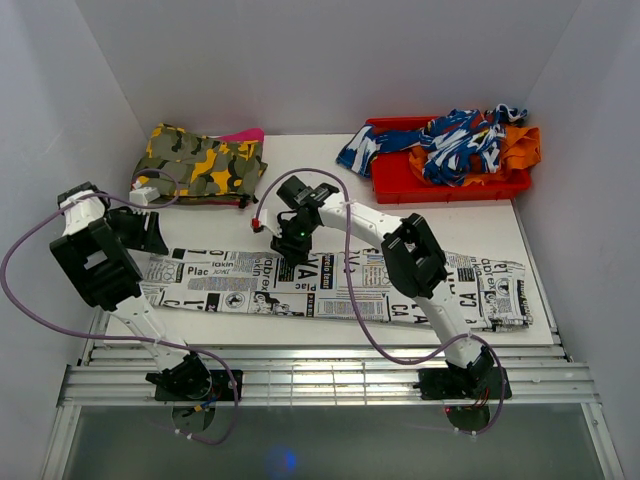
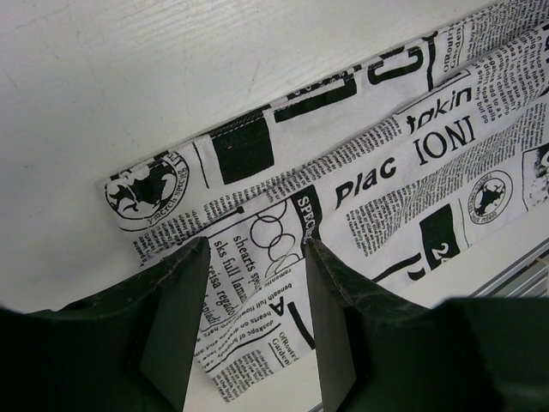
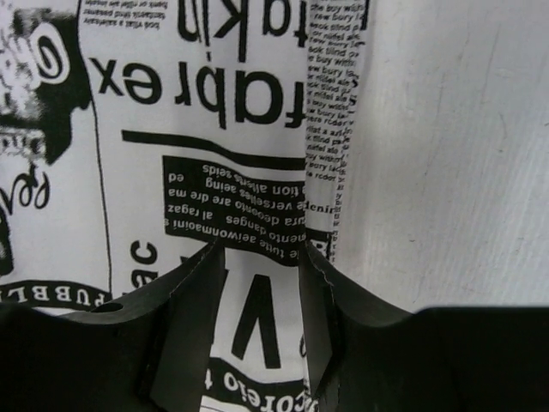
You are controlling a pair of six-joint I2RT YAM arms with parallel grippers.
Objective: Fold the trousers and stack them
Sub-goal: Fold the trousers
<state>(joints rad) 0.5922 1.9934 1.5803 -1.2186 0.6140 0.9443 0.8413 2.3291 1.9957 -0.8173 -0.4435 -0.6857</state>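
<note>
The left gripper (image 2: 257, 257), jaws part open, straddles the left end of the trousers (image 1: 220, 280), which lie stretched along the table's (image 1: 310, 160) near edge. The right gripper (image 3: 259, 257), also part open, straddles their far edge. Only the wrist views show unclamped cloth between the jaws; only the overhead shows their full length.

Left arm (image 1: 95, 262), right arm (image 1: 415, 255), white tubular links, blocky black joint housings, purple cable (image 1: 348, 280) looping from each base, green light (image 1: 300, 238) at right wrist, left gripper (image 2: 257, 249), right gripper (image 3: 262, 251), dark matte wedge-shaped fingers (image 2: 176, 326).
</note>
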